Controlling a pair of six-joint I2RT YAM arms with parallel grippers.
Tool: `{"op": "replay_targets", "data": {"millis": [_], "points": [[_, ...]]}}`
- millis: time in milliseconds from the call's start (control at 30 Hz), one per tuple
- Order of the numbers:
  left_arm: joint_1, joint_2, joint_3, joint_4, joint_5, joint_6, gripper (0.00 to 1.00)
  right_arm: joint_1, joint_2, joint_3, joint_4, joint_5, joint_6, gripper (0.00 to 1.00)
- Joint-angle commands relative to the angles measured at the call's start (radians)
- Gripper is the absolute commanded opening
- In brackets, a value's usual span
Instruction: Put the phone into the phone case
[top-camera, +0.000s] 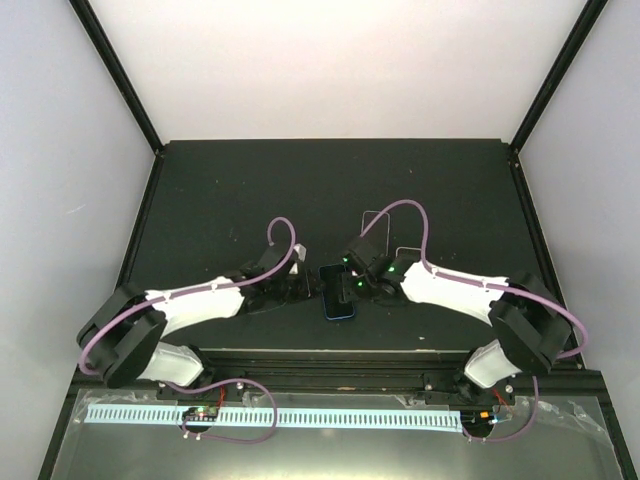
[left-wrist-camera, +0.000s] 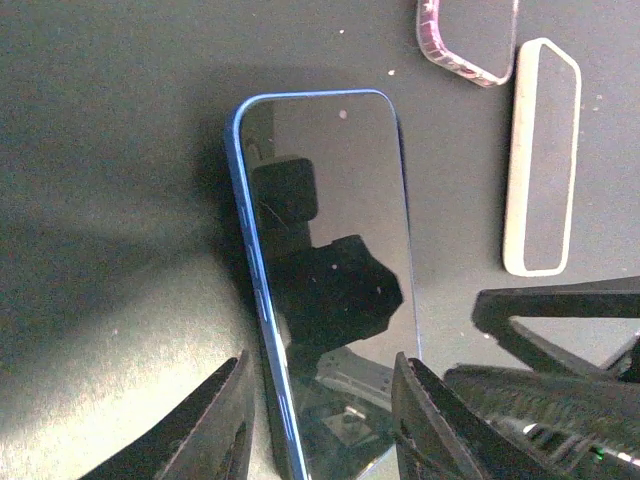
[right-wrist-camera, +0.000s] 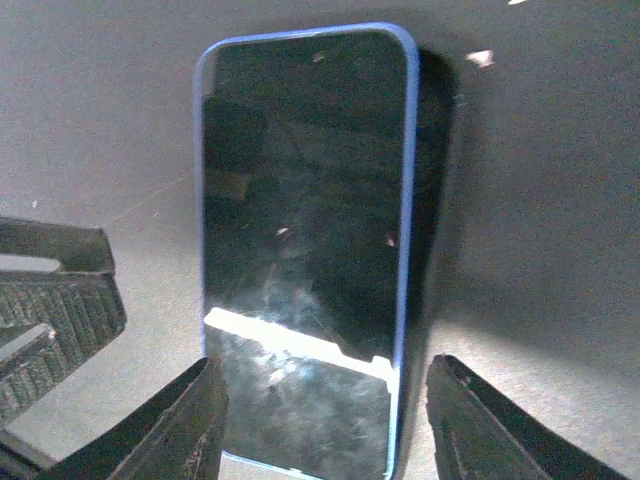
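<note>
Left claw (left-wrist-camera: 320, 360) and right claw (right-wrist-camera: 322, 362), spread, straddled the phone (right-wrist-camera: 300, 230); it seemed stiff, slippery, best pinched edgewise.

Phone (right-wrist-camera: 300, 250), dark glossy screen up, blue rim, lying flat on black table (top-camera: 220, 200)

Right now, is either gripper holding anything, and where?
The right gripper holds nothing, jaws standing clear of the phone; the left gripper straddles its other end, contact unclear.

1 phone (left-wrist-camera: 325, 250) — 2 loose cases (left-wrist-camera: 541, 160) (left-wrist-camera: 470, 40), white and pink-edged — 2 grippers (left-wrist-camera: 325, 410) (right-wrist-camera: 330, 420).
</note>
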Motion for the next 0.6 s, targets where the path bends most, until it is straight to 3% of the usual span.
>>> {"op": "replay_targets", "data": {"millis": [0, 267, 567], "points": [[-0.006, 0.075, 0.078, -0.078, -0.053, 0.077, 0.39, -0.068, -0.035, -0.058, 0.099, -0.039, -0.054, 0.53], [-0.006, 0.152, 0.152, -0.134, -0.133, 0.12, 0.39, -0.159, 0.012, -0.115, 0.235, -0.132, -0.113, 0.4], [-0.006, 0.254, 0.228, -0.124, -0.099, 0.122, 0.36, -0.219, 0.083, -0.164, 0.367, -0.238, -0.13, 0.3]]}}
